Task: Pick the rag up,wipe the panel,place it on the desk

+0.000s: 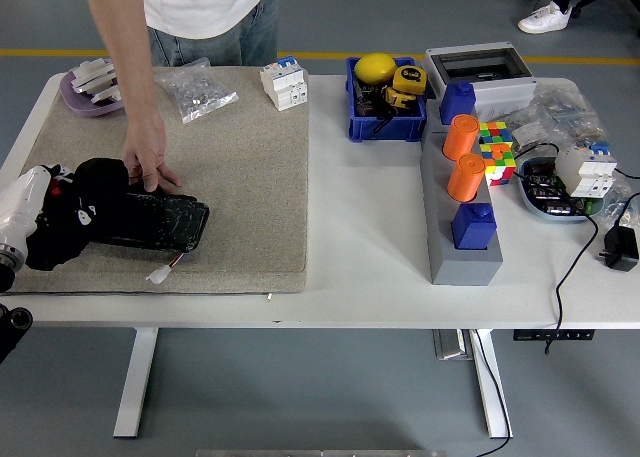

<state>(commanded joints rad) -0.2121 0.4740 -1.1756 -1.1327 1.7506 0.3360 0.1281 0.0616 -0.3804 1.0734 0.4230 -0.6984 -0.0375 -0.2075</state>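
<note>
Left hand (25, 212) clutching black rag (75, 212) atop glossy panel (160, 222); no legible writing.

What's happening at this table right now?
The robot's left hand, at the table's left edge, grips a black rag lying over the left end of a dark panel on a beige mat. A person standing at the far side presses a hand on the panel's far edge, apparently steadying it. The robot's right arm is not visible.
</note>
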